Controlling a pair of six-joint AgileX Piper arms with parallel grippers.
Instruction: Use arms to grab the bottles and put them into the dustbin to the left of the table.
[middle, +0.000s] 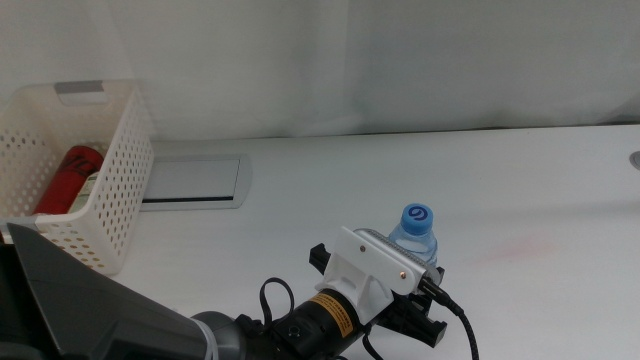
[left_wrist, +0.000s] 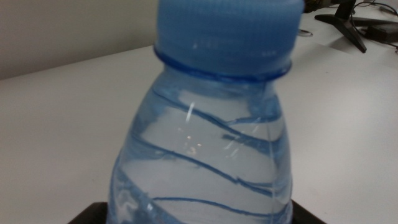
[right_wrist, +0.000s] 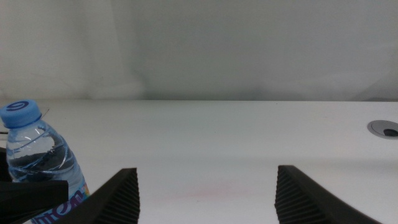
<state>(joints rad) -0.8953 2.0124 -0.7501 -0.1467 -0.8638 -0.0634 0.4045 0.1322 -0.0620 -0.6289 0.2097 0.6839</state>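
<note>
The small clear water bottle (middle: 415, 232) with a blue cap stands upright at the table's front centre. My left gripper (middle: 418, 318), coming in from the bottom left, has its black jaws on either side of the bottle's lower body. In the left wrist view the bottle (left_wrist: 205, 137) fills the picture and both jaws touch its sides. The bottle also shows in the right wrist view (right_wrist: 37, 155). The white perforated dustbin (middle: 110, 200) stands at the far left with the red cola can (middle: 68, 175) lying inside. The orange juice bottle is not clearly visible. My right gripper (right_wrist: 205, 199) is open and empty.
A flat grey panel (middle: 190, 180) is set into the white table (middle: 500, 180) just right of the dustbin. A round cable hole (right_wrist: 385, 129) sits at the table's far right. A pale wall or curtain runs along the back edge.
</note>
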